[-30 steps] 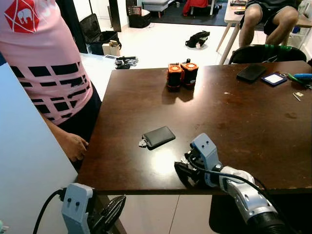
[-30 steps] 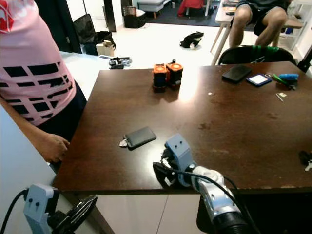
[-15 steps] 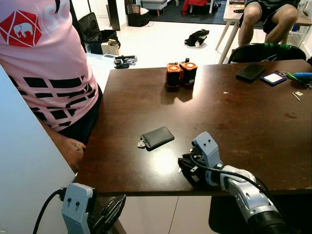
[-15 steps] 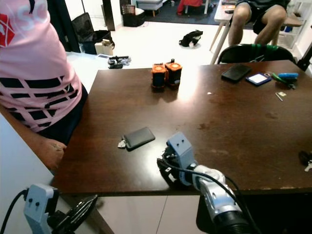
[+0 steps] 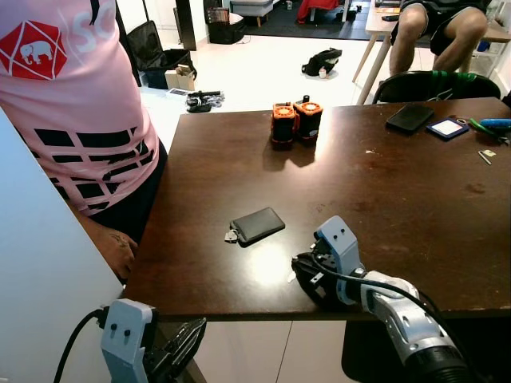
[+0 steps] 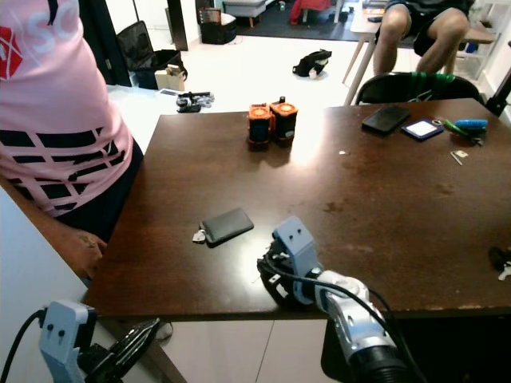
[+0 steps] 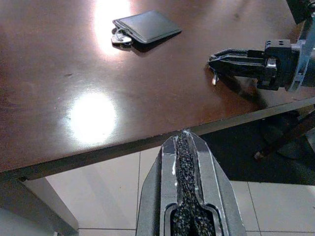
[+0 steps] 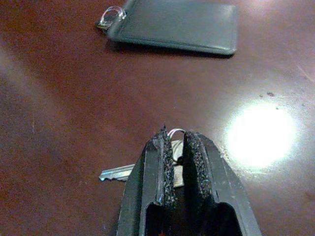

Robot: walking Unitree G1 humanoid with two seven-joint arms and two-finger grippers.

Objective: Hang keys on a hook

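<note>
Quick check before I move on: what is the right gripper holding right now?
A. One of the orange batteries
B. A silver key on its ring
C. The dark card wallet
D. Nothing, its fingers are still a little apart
D: in the right wrist view the right gripper has its fingers still a little apart over the key and ring, just above the table; the dark wallet lies apart, untouched.
</note>
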